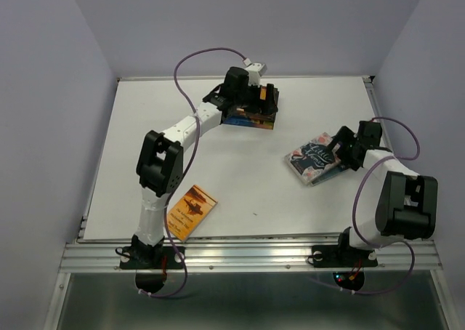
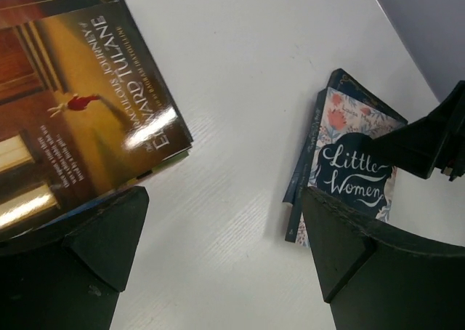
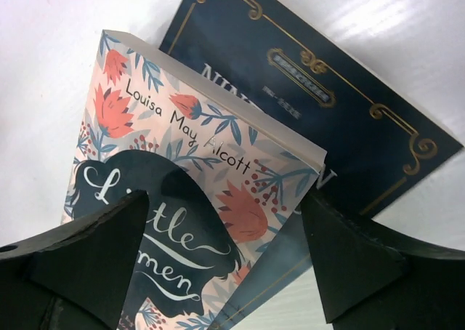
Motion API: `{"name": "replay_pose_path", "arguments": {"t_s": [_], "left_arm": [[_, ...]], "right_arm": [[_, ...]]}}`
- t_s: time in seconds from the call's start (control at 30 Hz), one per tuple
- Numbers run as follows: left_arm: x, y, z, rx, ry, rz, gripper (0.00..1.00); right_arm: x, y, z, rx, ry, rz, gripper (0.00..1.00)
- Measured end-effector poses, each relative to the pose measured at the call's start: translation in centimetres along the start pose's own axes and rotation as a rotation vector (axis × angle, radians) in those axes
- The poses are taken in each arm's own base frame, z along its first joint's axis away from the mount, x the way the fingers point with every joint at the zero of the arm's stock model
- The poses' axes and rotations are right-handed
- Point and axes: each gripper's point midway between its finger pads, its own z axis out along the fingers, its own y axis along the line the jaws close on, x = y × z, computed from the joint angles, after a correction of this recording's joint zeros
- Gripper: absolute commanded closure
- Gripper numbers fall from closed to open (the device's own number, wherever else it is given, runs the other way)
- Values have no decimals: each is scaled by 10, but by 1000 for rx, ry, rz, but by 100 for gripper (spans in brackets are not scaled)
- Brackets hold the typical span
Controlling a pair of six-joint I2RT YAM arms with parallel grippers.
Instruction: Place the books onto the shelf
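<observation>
I'm working over a white table [image 1: 240,192] boxed in by pale lilac walls [image 1: 43,126], with a metal rail [image 1: 247,254] along its near edge. From overhead, my left gripper [image 1: 263,101] hangs over a stack of books [image 1: 251,119] at the far side. Its wrist camera shows the fingers spread wide with only bare tabletop between them, and the amber-covered top book [image 2: 94,105] just ahead of one finger. Only that view lets me read the title, Edward Tulane. Overhead the arm covers most of the stack, so I can't count it.

My right gripper [image 3: 225,199] is released too, fingers splayed, one over the floral Little Women book [image 3: 182,199] and the other by its edge. That book lies directly beneath, askew on a dark blue book [image 3: 327,105] with gold ornament. Overhead the lower one barely shows. Whether the fingers touch the cover I can't tell.

An orange book [image 1: 190,211] lies alone well behind both grippers, by the left arm's base, seen only from above.
</observation>
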Motion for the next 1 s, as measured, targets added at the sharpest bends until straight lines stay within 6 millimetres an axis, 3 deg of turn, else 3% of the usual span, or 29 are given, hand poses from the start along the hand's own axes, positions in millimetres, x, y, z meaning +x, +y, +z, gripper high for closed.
{"name": "replay_pose_path", "arguments": {"t_s": [0.17, 0.27, 0.43, 0.57, 0.7, 1.0], "left_arm": [[14, -35, 20, 129, 48, 85, 1], [32, -57, 28, 205, 90, 123, 1], [74, -76, 43, 301, 191, 139, 1], [113, -73, 56, 311, 290, 114, 1], [139, -63, 56, 284, 361, 85, 1], [163, -57, 57, 288, 416, 24, 1]], "right_arm": [[-4, 9, 10, -59, 2, -50, 30], [-5, 15, 16, -83, 5, -73, 31], [-8, 29, 24, -124, 15, -110, 31], [-8, 36, 28, -154, 25, -130, 31], [-11, 45, 33, -189, 25, -148, 32], [-10, 53, 38, -231, 28, -169, 37]]}}
